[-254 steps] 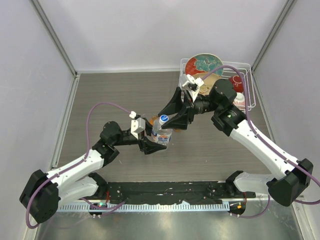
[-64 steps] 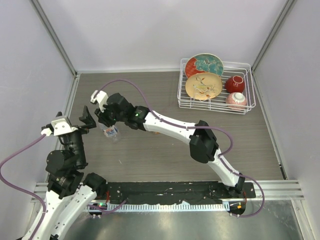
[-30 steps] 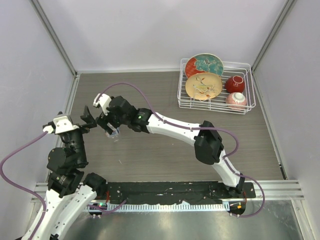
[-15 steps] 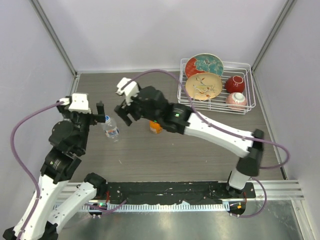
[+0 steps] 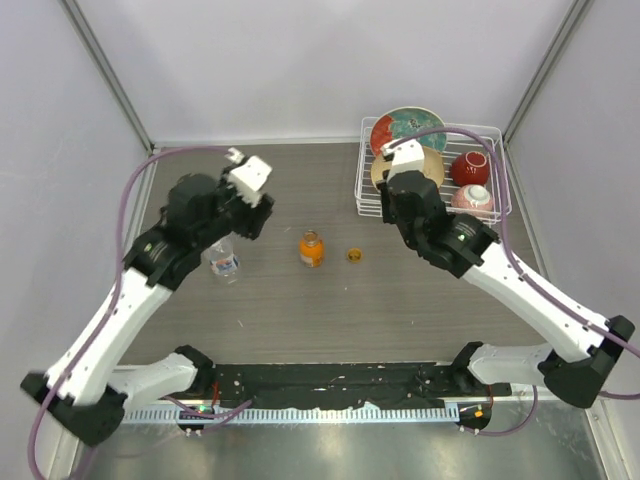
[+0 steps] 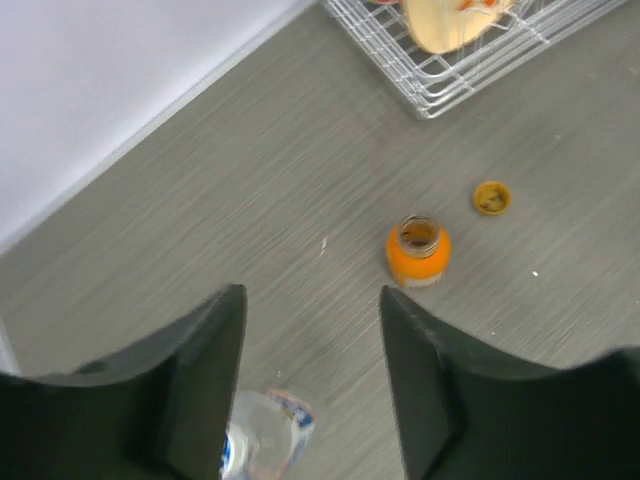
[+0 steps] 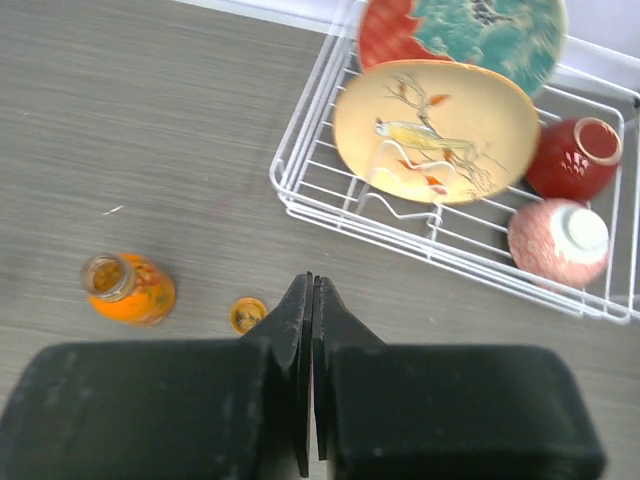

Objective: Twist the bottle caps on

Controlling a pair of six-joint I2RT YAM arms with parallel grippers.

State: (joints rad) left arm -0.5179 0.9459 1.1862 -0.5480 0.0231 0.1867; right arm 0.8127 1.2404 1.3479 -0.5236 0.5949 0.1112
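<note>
The clear water bottle stands left of centre, and its bluish-white top peeks out beside my left finger. The squat orange bottle stands upright with its mouth uncovered. An amber cap lies on the table just right of it, apart from it. My left gripper hangs high over the clear bottle, open, with nothing between its fingers. Near the rack, my right gripper is shut on nothing. In its wrist view the amber cap lies left of its tips.
A white wire rack at the back right holds two patterned plates, a red bowl and a pink bowl. In the right wrist view the rack's near rim lies just beyond my fingertips. Walls close the table's back and sides.
My right arm has swung from the clear bottle to the right, beside the rack, and its jaws have shut. My left arm has risen and shifted right. Both bottles stand unmoved.
</note>
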